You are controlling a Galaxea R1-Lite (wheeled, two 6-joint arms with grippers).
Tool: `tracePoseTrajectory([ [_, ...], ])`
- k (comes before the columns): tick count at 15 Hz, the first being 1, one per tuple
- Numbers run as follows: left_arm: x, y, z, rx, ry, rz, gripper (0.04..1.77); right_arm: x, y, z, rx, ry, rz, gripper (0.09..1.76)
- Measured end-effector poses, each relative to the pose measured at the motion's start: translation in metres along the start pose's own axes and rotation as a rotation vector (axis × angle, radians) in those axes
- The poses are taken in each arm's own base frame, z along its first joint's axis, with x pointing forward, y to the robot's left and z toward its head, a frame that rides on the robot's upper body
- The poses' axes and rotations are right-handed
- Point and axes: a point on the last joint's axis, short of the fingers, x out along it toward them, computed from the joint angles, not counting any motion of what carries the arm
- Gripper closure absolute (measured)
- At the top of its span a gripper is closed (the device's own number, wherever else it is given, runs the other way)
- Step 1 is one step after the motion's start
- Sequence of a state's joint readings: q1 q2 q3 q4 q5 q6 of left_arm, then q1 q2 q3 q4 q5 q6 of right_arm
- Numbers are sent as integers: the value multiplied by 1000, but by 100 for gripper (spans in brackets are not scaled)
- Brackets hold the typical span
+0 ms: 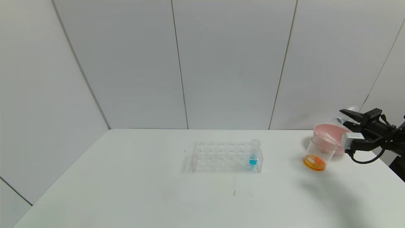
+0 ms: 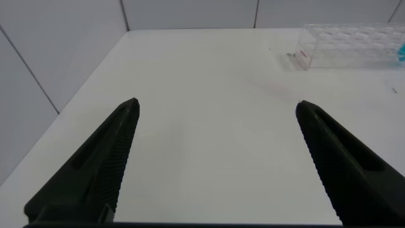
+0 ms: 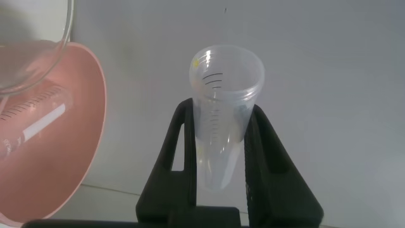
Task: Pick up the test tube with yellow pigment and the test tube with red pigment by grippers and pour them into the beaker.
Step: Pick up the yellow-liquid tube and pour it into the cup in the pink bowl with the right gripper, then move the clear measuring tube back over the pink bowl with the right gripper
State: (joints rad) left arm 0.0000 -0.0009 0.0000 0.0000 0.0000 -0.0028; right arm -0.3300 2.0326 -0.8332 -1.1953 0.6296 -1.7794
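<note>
My right gripper (image 1: 348, 114) is at the far right, held above the table at the right side of the pink bowl (image 1: 329, 131). It is shut on a clear tube (image 3: 224, 107) that looks empty, with a faint yellow trace at its rim; it also shows in the head view (image 1: 339, 119). The beaker (image 1: 319, 150) stands in front of the bowl with orange liquid in its bottom; its rim shows in the right wrist view (image 3: 31, 57). Another clear tube (image 3: 38, 120) lies inside the bowl (image 3: 69, 158). My left gripper (image 2: 217, 107) is open and empty over bare table, out of the head view.
A clear tube rack (image 1: 221, 156) stands mid-table with one blue-liquid tube (image 1: 254, 153) at its right end; the rack also shows in the left wrist view (image 2: 348, 44). Grey wall panels close the back and left. The table's right edge runs near my right arm.
</note>
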Motion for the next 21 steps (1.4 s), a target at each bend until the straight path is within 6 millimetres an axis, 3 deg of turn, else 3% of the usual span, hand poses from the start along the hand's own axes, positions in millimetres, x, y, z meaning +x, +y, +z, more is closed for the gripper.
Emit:
tracePoseTrajectory([
  [5,0,0,0,0,0,0,5,0,-2,0,-36,6,-26,136],
  [8,0,0,0,0,0,0,5,2,-5,-1,32,31,-24,136],
  [11,0,0,0,0,0,0,5,9,-20,-7,334,87,-43,136],
  [15,0,0,0,0,0,0,5,14,-28,-20,933,156,-67,136],
  [18,0,0,0,0,0,0,5,10,-7,-29,1249,255,-104,136],
  [21,0,0,0,0,0,0,5,9,26,-32,1360,337,-100,136],
])
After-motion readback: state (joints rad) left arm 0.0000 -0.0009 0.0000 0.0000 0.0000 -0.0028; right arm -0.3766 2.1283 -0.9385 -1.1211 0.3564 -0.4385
